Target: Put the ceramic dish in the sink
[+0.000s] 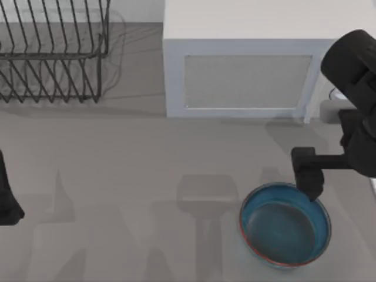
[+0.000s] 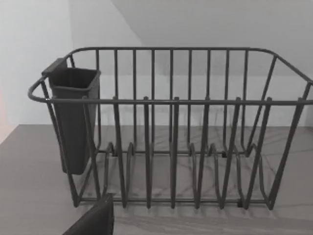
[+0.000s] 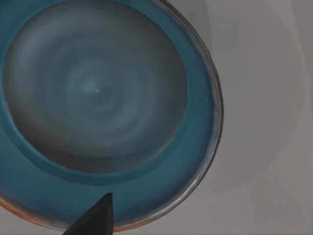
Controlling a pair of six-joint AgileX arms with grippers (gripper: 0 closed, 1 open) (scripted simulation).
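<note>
Presently: ceramic dish (image 1: 285, 232) upright on table (image 1: 117, 176), in front of microwave (image 1: 247, 59). Right gripper (image 1: 309, 189) over dish's far rim, finger state indeterminable. Left gripper (image 1: 7, 202) parked well left of microwave, fingers likewise indeterminable; dish rack (image 2: 171, 132) beside microwave.

Our right gripper (image 1: 309, 189) hangs over the far right edge of the ceramic dish (image 1: 284, 226), its dark fingers (image 1: 311, 187) pointing down at the rim; we cannot tell whether they touch it or how wide they stand. The dish sits on the grey desk (image 1: 129, 158), spreading out below and to the left of the fingers. Beyond the fingers, at the back of the desk, stands a white microwave (image 1: 249, 59) with its door facing us. Far to the left of the fingers, in the back corner, stands a wire dish rack (image 1: 53, 50). Our left arm (image 1: 7, 197) is parked at the desk's left edge, well apart from the dish.
</note>
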